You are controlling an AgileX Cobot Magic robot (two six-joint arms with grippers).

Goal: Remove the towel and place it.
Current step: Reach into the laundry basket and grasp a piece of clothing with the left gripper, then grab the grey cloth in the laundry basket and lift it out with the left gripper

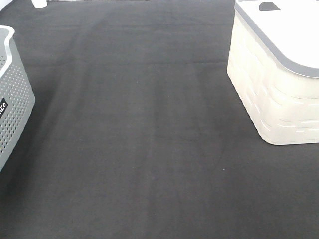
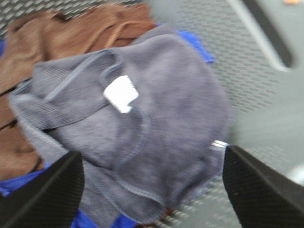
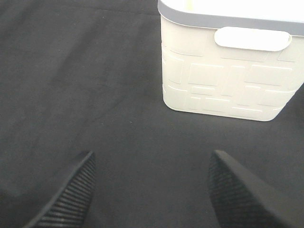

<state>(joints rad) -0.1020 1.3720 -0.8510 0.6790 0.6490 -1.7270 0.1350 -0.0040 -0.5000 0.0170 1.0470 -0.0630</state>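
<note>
Towel (image 2: 156, 137) is crumpled in the grey basket (image 2: 228, 61), lying on top of a brown cloth (image 2: 57, 38) and a blue cloth (image 2: 19, 183). White tag (image 2: 121, 94) faces up. In the high view only the basket's outer wall (image 1: 15, 99) shows; the towel is hidden there and neither arm is in frame.

Left gripper (image 2: 152, 152) hangs over the towel with jaws spread wide, one on each side of the heap, nothing held. View is blurred, so contact can't be judged. Right gripper (image 3: 152, 156) is also spread and empty over the black mat (image 1: 149, 124), near the cream basket (image 3: 223, 80).

Handling: soft, light, floppy microfibre. It will drape and stretch out when lifted, and may catch on the cloths below. Best hold is probably the raised fold in the middle below the tag, pinching only the top layer. The hem edge is thin and could slip. A deep bite risks taking the brown or blue cloth too.
</note>
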